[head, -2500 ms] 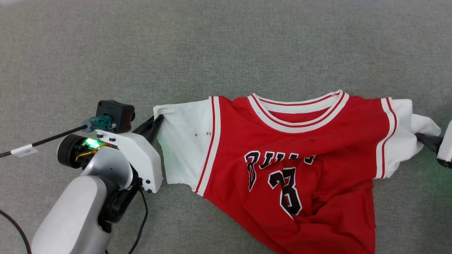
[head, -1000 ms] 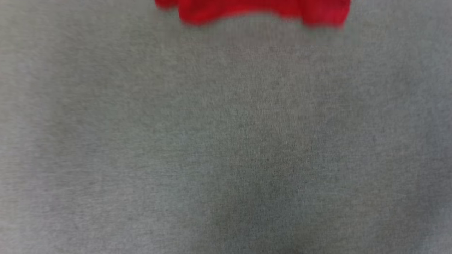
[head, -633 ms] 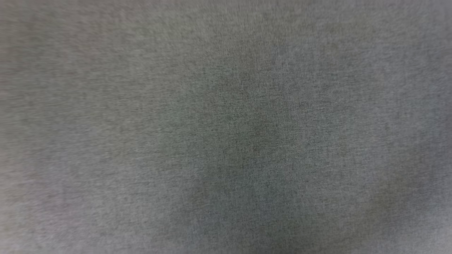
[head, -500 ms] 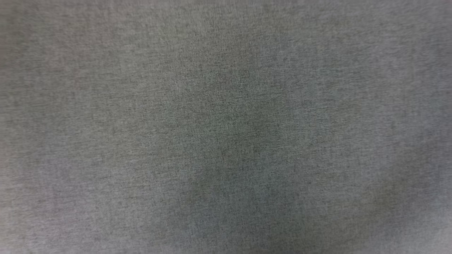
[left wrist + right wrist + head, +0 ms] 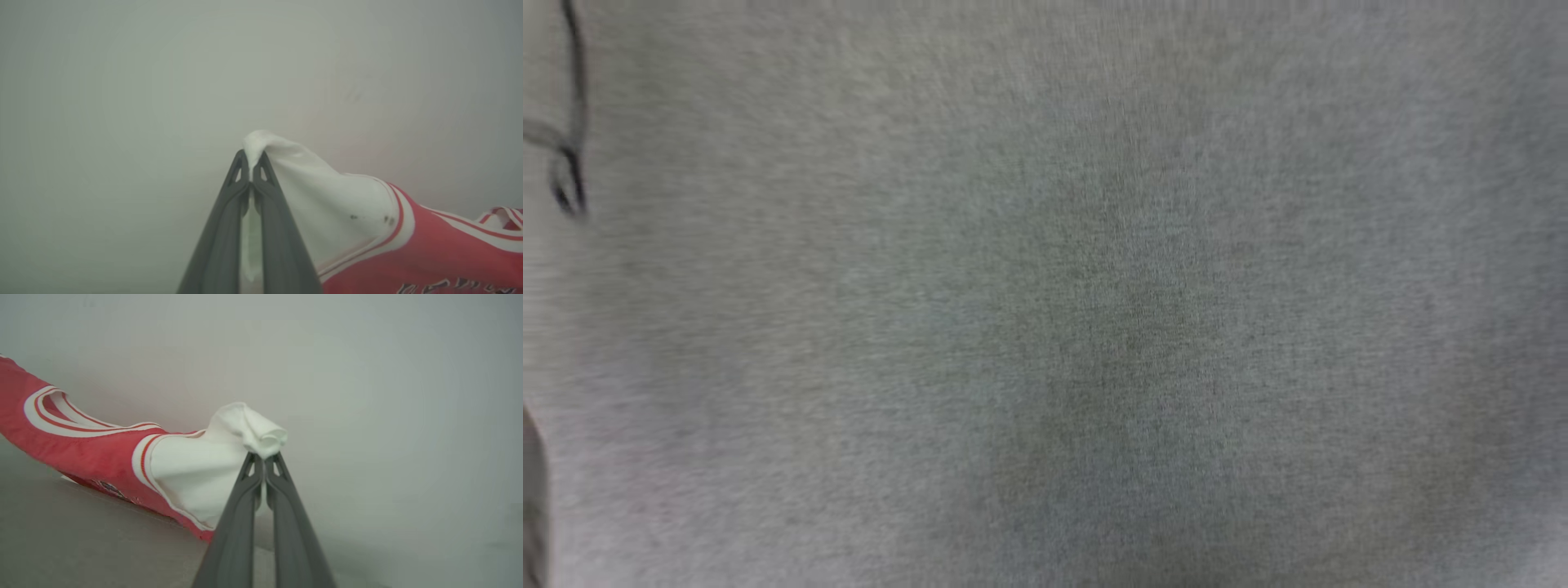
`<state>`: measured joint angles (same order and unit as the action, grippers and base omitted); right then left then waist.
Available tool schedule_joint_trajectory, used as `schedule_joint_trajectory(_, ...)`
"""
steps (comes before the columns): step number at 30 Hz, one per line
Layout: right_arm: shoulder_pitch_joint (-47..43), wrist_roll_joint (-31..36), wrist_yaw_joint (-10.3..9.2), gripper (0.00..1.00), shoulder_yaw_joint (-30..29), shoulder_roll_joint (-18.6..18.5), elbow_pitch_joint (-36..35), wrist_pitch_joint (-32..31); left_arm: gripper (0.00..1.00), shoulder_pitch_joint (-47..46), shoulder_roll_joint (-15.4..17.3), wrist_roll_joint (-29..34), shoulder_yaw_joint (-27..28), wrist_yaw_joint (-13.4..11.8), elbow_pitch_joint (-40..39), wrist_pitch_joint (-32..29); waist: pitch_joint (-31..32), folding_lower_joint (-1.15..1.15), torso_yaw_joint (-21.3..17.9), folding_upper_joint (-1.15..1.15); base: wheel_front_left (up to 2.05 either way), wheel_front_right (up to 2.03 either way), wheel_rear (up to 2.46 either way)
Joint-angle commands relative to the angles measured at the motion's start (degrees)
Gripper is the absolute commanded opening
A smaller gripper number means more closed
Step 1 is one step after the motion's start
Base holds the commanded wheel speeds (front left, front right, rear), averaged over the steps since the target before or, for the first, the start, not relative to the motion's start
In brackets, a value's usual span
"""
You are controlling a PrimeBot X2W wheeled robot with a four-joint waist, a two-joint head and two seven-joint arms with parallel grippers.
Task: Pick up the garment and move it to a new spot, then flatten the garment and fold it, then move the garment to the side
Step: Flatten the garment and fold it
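Note:
The garment, a red jersey with white sleeves, hangs stretched between both arms. In the left wrist view my left gripper is shut on the bunched tip of one white sleeve, and the red body runs off to the lower right. My right gripper is shut on the tip of the other white sleeve, with the garment and its striped collar trailing to the left in the right wrist view. In the head view the garment is out of view.
Grey cloth surface spreads across the blurred head view. A thin dark cable loops at its upper left edge. Behind each wrist view's fingers lies plain pale grey background.
The head view has shifted and blurred: the garment and both arms slid out of it, leaving grey cloth, and a cable came in at the left. The left grip held, and the right gripper closed on its sleeve.

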<state>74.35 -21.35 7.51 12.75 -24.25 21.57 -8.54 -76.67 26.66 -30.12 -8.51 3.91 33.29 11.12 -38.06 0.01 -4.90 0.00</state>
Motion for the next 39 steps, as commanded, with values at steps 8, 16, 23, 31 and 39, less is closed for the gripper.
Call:
schedule_joint_trajectory(8,-27.5,-4.1,-0.04,0.00,-3.5,-1.1,-9.1,-5.6,0.00,29.2,-1.4,-4.4,2.8,-1.5,-8.8,2.3,15.5,-0.01,2.7,0.00,0.00,0.00,0.00)
schedule_joint_trajectory(16,-50.8,-6.2,-0.04,0.00,-8.7,1.2,-14.6,-8.5,0.00,55.1,-2.2,-5.9,1.6,-5.0,-19.0,-1.5,23.7,-0.01,3.2,0.00,0.00,0.00,0.00)
schedule_joint_trajectory(23,-69.3,-3.3,-0.05,0.00,-12.2,5.1,-19.2,-9.2,0.00,73.7,-3.0,-6.7,0.6,-9.7,-27.7,-5.4,28.6,-0.01,3.6,0.00,0.00,0.00,0.00)
schedule_joint_trajectory(31,-87.9,1.8,-0.04,0.00,-17.3,13.9,-24.2,-11.5,0.00,90.3,-3.6,-7.5,-2.1,-13.6,-33.9,-10.7,33.9,-0.01,5.2,0.00,0.00,0.00,0.00)
schedule_joint_trajectory(39,-96.8,3.1,-0.04,1.00,-21.8,19.6,-25.4,-14.3,0.00,96.1,-4.6,-7.2,-2.2,-17.0,-36.5,-10.9,36.6,-0.01,6.6,0.00,0.00,0.00,0.00)
